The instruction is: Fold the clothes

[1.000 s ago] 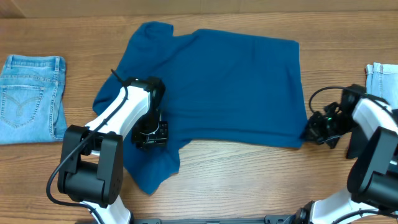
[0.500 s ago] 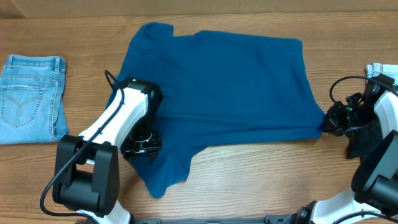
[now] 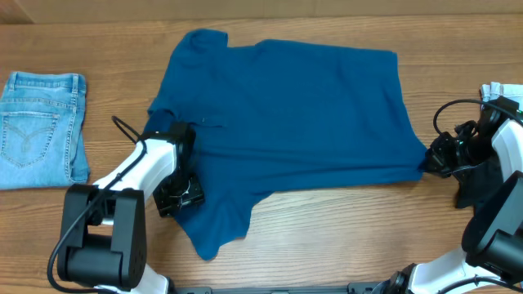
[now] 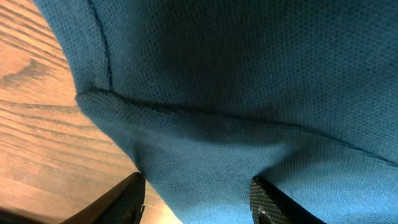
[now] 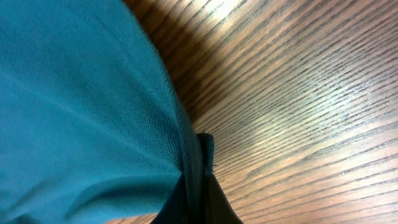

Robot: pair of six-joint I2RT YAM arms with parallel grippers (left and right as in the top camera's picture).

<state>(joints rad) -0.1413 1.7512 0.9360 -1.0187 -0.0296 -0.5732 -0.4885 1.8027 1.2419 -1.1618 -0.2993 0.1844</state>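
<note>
The clothes here are a deep blue shirt (image 3: 294,106) spread flat across the middle of the table. A sleeve hangs toward the front left. My left gripper (image 3: 181,196) rests at that sleeve's left edge. In the left wrist view its jaws stand open (image 4: 196,204), with a fold of the blue cloth (image 4: 249,74) lying loose between the two fingertips (image 4: 127,202). My right gripper (image 3: 429,162) is at the shirt's front right corner. In the right wrist view it is shut (image 5: 198,180) on the hem (image 5: 186,134).
Folded light-blue jeans (image 3: 41,126) lie at the far left. Another pale denim piece (image 3: 500,91) shows at the right edge, behind my right arm. Bare wooden table (image 3: 327,237) runs along the front.
My left gripper slid left and toward the front and opened wider around the cloth. My right gripper pulled the corner to the right a second ago, stretching the shirt flatter, and has since held still.
</note>
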